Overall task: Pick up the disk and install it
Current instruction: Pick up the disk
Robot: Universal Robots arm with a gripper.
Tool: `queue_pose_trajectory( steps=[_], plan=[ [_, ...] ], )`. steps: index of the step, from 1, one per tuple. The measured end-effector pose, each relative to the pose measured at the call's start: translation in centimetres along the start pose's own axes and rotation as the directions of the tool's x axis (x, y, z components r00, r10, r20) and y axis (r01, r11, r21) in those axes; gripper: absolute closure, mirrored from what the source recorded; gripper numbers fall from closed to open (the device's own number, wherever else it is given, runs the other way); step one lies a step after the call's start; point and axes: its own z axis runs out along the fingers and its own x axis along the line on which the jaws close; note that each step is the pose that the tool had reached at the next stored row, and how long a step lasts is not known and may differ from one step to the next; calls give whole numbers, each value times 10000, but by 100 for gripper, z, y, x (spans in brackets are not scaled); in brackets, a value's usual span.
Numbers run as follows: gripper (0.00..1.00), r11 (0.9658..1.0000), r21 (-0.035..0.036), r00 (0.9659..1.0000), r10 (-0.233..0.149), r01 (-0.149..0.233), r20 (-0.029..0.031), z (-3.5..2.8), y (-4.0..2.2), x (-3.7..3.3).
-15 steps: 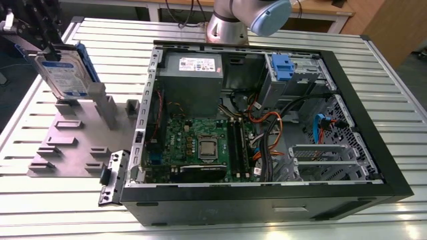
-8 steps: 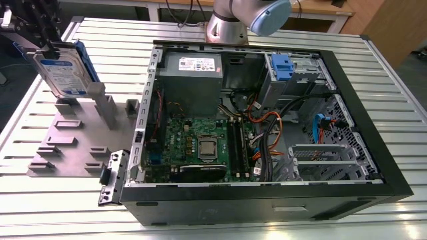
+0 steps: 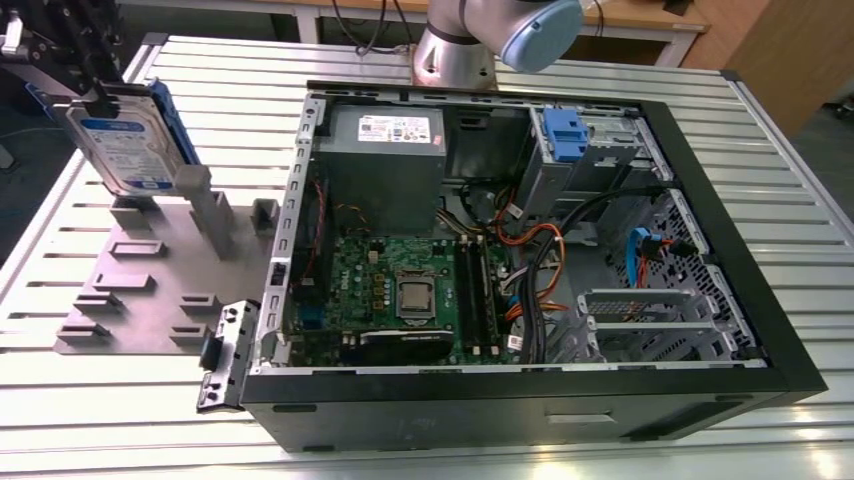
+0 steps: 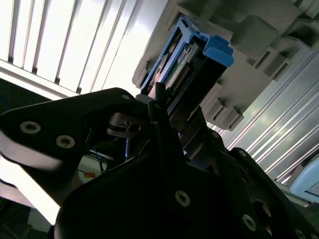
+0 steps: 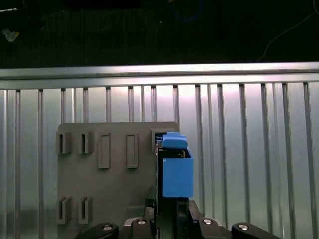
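Observation:
The disk (image 3: 124,143), a silver hard drive with a white-and-blue label and blue rails, hangs on edge at the exterior view's far left, above the grey fixture plate (image 3: 134,300). My gripper (image 3: 91,98) is shut on its upper end. In the first wrist view the disk's blue front edge (image 5: 178,172) sticks out ahead of my gripper (image 5: 172,211), over the fixture plate (image 5: 114,184). The second wrist view shows the black fingers (image 4: 162,107) clamping the disk (image 4: 182,69), with its blue end (image 4: 218,50) furthest away.
An open black computer case (image 3: 747,330) lies to the exterior view's right of the plate. Inside are a grey power supply (image 3: 384,150), a metal drive cage with a blue latch (image 3: 565,135), a motherboard (image 3: 400,290) and cables (image 3: 534,260). Upright posts (image 3: 200,205) stand on the plate.

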Motion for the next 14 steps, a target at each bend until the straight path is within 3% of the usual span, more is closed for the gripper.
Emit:
queue_pose_trajectory(
  steps=[7, 14],
  plan=[
    [65, 10000, -2, 10000, -1, 1, -5, -36, 1, -1],
    [65, 10000, 0, 10000, 0, 0, -5, -248, 7, -8]
  ],
)
